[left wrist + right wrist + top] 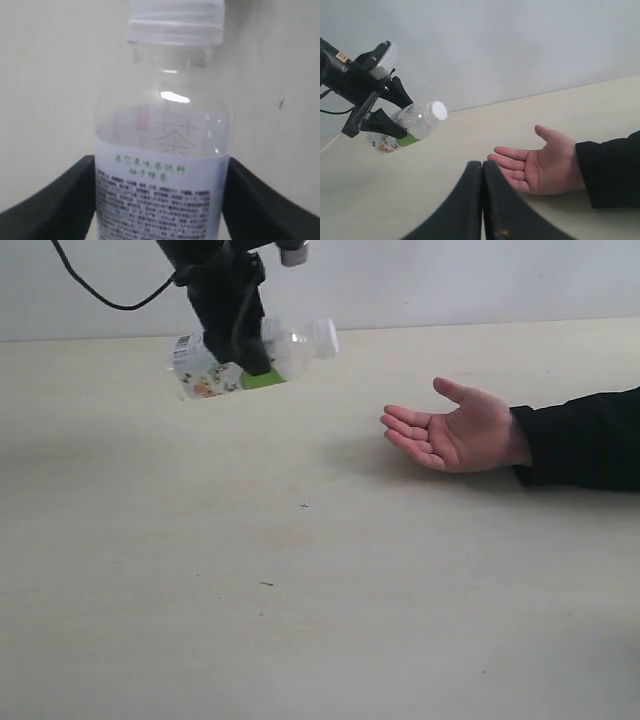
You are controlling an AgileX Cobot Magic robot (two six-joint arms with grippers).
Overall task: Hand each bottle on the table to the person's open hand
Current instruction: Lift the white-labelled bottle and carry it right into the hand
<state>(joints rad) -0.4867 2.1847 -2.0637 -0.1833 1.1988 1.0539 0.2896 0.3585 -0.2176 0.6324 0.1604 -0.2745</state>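
Observation:
A clear bottle (255, 358) with a white-green label and a white cap hangs on its side above the table (300, 620), cap toward the right. My left gripper (243, 340) is shut on its middle; in the left wrist view the bottle (162, 150) fills the space between both black fingers (55, 200). The person's open hand (455, 430) lies palm up at the right, apart from the bottle. In the right wrist view the bottle (412, 127) and the hand (540, 162) show beyond my right gripper (482, 165), which is shut and empty. No other bottles are in view.
A black sleeve (585, 440) runs off the right edge. A pale wall (450, 280) stands behind the table's far edge. A black cable (110, 295) loops from the left arm. A few dark specks (303, 506) mark the tabletop.

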